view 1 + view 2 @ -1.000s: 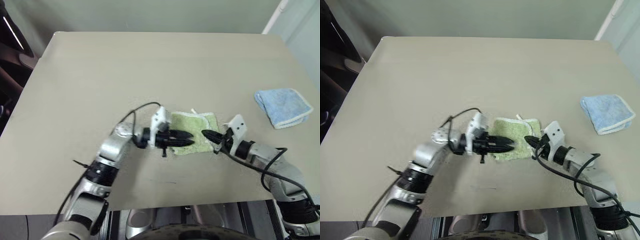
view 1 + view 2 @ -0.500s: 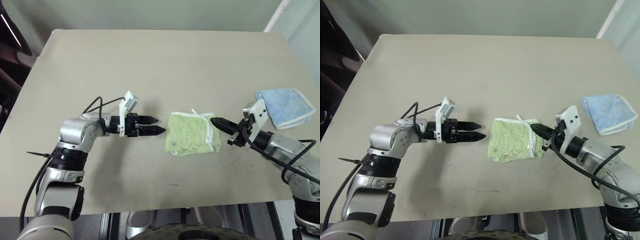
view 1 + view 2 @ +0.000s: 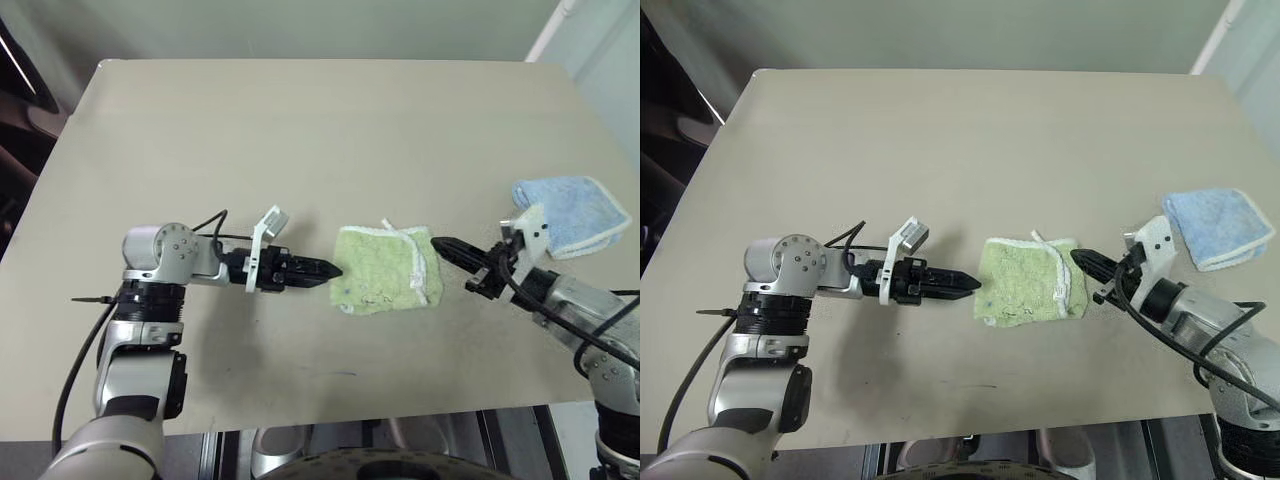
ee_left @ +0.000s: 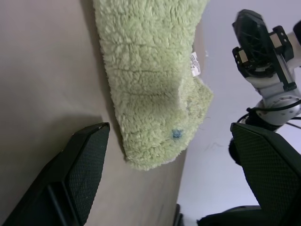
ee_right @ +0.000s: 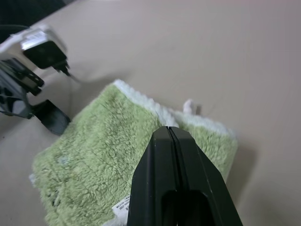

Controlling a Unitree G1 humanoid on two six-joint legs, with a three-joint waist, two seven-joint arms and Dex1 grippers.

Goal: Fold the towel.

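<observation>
**Towel folded at table centre, both grippers clear of it**

The towel (image 3: 385,268) is seen just right of centre in the left eye view, lying flat on the table (image 3: 300,130) as a small folded packet. White stitched edging is visible along its upper and right sides, and a small white tag (image 4: 194,64) is picked out in the left wrist view near one edge. A small blue speck is noted on the pile near the lower left corner of the packet.

The left gripper (image 3: 328,269) is placed left of centre, pointing toward the towel's left edge, close to it but not touching. In the left wrist view its 2 fingers (image 4: 82,160) are seen spread wide, with the towel's end lying between them in the distance and nothing held.

The right gripper (image 3: 441,244) is placed right of centre, its tip just beside the towel's right edge; contact cannot be judged from the eye views. In the right wrist view its fingers (image 5: 181,181) are seen pressed together, with no cloth between them and the towel lying beyond.

A smaller light blue towel (image 3: 570,212) is located at the right edge of the frame, folded, well apart from the green one and behind the right arm's wrist.
</observation>
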